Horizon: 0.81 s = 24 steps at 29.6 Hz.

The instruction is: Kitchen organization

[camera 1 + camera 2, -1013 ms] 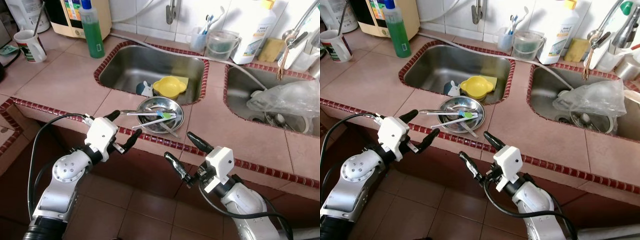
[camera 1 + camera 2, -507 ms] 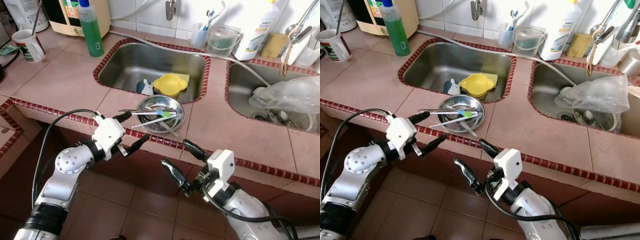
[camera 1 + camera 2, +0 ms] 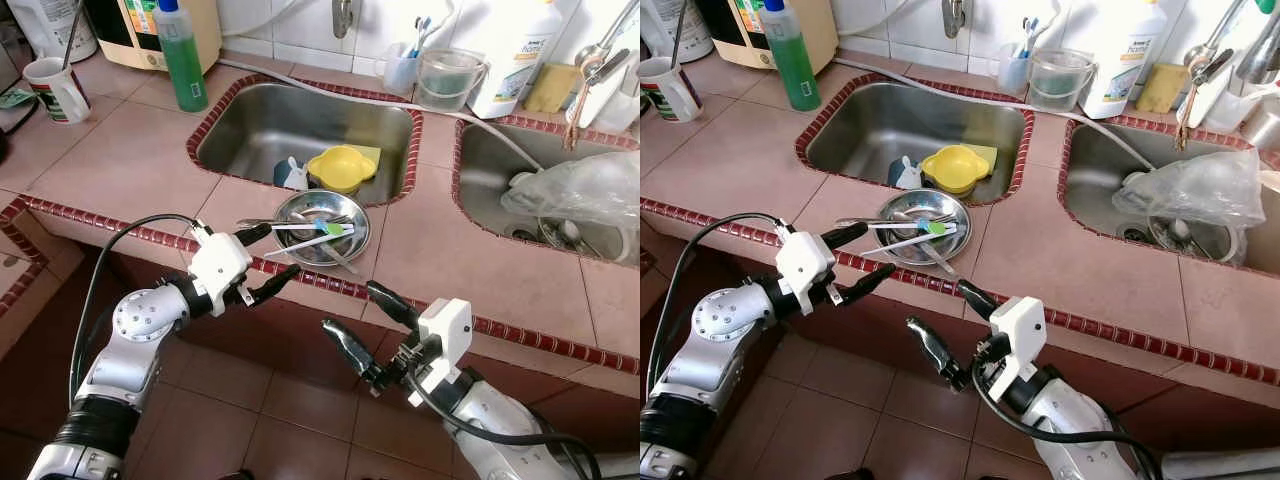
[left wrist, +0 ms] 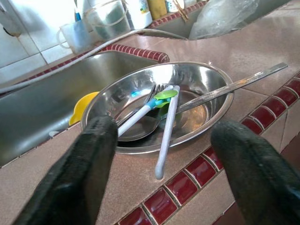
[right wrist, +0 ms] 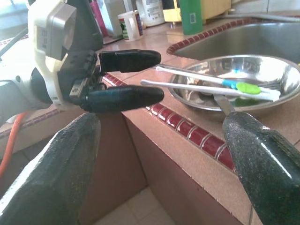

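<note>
A steel bowl (image 3: 351,239) sits on the pink tiled counter (image 3: 130,170), at its front edge just before the left sink. Across the bowl lie a fork (image 4: 152,90), a white-handled utensil with a green and blue tip (image 4: 165,127) and a long metal handle (image 4: 243,81). My left gripper (image 3: 268,255) is open at the counter's edge, close to the bowl's left rim, holding nothing. My right gripper (image 3: 352,310) is open and empty, in front of the counter's red tile border.
The left sink (image 3: 250,125) holds a yellow bowl (image 3: 340,168). A green soap bottle (image 3: 183,60) and a mug (image 3: 58,90) stand at the back left. The right sink has a clear plastic bag (image 3: 580,190). Behind are a jug (image 3: 445,80) and a white bottle (image 3: 510,60).
My left gripper has edged right toward the bowl's rim. The right gripper has shifted a little in front of the counter edge. Both stay open.
</note>
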Available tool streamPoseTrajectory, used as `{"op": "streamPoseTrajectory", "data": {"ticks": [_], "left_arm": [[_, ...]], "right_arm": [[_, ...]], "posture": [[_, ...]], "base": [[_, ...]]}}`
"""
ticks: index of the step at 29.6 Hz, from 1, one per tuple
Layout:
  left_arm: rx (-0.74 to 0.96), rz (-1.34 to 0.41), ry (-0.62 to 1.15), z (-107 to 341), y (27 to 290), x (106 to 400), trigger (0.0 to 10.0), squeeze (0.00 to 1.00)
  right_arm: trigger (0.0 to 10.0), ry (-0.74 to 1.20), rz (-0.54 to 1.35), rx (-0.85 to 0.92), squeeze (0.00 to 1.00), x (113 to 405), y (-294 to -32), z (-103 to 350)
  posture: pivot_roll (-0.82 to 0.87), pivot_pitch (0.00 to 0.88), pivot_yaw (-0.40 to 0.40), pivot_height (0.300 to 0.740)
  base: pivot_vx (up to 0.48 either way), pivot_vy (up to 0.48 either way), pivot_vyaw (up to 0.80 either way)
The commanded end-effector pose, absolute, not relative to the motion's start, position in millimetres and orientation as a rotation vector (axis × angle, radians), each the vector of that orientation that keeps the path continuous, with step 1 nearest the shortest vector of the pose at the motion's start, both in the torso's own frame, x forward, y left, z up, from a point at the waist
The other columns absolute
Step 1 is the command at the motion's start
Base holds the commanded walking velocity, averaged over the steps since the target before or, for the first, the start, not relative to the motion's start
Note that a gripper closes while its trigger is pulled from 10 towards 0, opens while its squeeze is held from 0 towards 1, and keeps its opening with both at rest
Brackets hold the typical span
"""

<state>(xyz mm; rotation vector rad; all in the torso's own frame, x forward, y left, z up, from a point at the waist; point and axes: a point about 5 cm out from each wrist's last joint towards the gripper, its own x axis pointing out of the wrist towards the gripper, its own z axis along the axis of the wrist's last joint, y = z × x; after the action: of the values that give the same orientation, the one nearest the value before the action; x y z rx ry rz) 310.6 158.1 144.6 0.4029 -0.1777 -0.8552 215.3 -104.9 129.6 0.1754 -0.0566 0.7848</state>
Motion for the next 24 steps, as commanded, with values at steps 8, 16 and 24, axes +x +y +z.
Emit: {"op": "streamPoseTrajectory", "data": {"ticks": [8, 16, 24], "left_arm": [[0.428, -0.879, -0.175, 145.0, 161.4, 312.1, 0.0, 0.0], [0.436, -0.888, -0.173, 144.2, 160.9, 313.6, 0.0, 0.0], [0.445, -0.893, -0.173, 143.5, 161.1, 313.9, 0.0, 0.0]], "right_arm": [[10.0, -0.058, 0.784, 0.199, 0.0, 212.5, -105.4, 133.6], [10.0, -0.065, 0.775, 0.196, 0.0, 214.9, -106.4, 134.9], [10.0, -0.065, 0.778, 0.195, 0.0, 215.5, -106.7, 135.5]], "posture": [[0.01, 0.173, 0.016, 0.74], [0.0, 0.173, 0.02, 0.74], [0.01, 0.173, 0.02, 0.74]], "base": [[0.0, 0.0, 0.0], [0.0, 0.0, 0.0], [0.0, 0.0, 0.0]]}}
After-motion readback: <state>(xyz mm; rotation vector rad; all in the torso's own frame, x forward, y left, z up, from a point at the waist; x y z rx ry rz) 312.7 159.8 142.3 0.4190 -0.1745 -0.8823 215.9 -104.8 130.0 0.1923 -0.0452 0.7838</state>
